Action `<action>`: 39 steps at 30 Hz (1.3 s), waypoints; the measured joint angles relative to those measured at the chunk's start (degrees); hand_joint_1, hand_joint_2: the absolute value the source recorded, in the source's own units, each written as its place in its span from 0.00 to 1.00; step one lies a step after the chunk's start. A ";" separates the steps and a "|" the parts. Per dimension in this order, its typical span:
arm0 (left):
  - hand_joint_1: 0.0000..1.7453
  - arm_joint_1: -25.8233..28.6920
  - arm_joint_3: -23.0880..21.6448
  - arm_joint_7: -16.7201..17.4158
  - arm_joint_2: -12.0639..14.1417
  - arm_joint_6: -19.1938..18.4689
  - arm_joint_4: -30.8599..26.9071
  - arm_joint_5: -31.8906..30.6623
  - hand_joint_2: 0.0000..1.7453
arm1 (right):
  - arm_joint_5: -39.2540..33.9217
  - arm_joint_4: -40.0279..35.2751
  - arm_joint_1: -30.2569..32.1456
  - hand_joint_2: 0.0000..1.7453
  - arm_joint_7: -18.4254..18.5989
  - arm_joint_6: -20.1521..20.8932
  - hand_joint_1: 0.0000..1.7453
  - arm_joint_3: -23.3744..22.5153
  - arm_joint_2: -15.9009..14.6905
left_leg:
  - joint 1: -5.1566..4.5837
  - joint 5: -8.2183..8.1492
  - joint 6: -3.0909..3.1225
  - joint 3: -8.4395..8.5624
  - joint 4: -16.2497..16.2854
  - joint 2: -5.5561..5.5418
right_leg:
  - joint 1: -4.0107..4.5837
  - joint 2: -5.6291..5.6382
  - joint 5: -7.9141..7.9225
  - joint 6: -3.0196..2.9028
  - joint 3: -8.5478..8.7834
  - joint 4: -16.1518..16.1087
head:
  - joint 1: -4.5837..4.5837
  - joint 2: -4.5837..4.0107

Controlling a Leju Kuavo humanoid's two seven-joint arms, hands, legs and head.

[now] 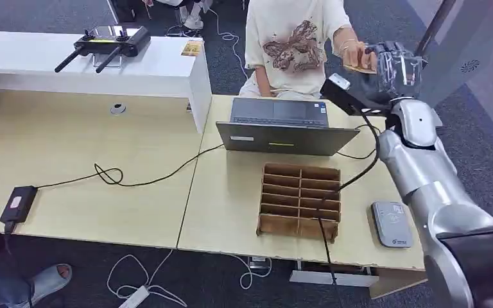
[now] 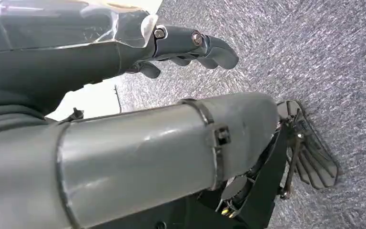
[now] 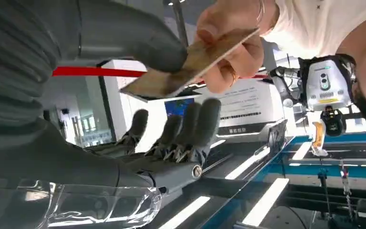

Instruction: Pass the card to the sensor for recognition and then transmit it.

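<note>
The right arm [image 1: 423, 173] is clad in silver shells, at the right of the frame, with a black cable run along it. The right hand [image 3: 171, 143] is made of dark grey fingers, a ribbed cover and clear plastic wrap.

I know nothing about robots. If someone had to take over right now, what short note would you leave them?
Right hand: raised toward the seated person, fingers spread, thumb meeting the card, which the person's hand also pinches. Whether the robot grips it yet, I cannot tell.
Left hand: hanging over the carpet, fingers curled, holding nothing.
Sensor: grey pad on the table, right of the cardboard organizer.
Done: card reached.
Left: secure the card, present it to the sensor, pass it on.
</note>
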 joint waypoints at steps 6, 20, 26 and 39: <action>0.00 0.00 0.00 0.18 0.00 0.24 0.00 -0.11 0.00 | 0.00 -1.53 0.72 1.00 -0.94 -0.39 1.00 -1.81 -0.94 | 0.00 0.00 0.00 -0.01 0.00 0.00 | 0.00 0.00 0.00 0.00 0.00 -0.01 | 0.00 0.00; 0.00 0.01 -0.63 1.29 0.00 0.22 0.00 -0.61 0.00 | 2.23 -10.51 8.27 1.00 0.13 -0.94 1.00 -6.80 -1.40 | 0.00 0.00 0.00 -0.01 0.00 0.01 | 0.00 0.01 0.00 0.00 0.00 0.00 | 0.00 0.00; 0.00 0.00 -0.63 1.18 -0.02 0.57 0.00 0.18 0.00 | -1.87 -12.02 8.29 1.00 -5.06 1.72 1.00 -9.18 -1.40 | 0.00 0.00 0.00 -0.03 0.00 -0.01 | 0.00 -0.01 0.00 0.00 0.01 0.00 | -0.02 0.00; 0.00 0.11 -0.63 0.77 -0.11 0.26 0.00 1.09 0.00 | -44.64 -30.63 17.30 1.00 -8.57 28.77 1.00 -21.14 -0.11 | 0.00 -0.02 0.01 -0.06 0.00 -0.12 | 0.00 -0.09 -0.02 0.02 -0.02 -0.03 | 0.00 0.00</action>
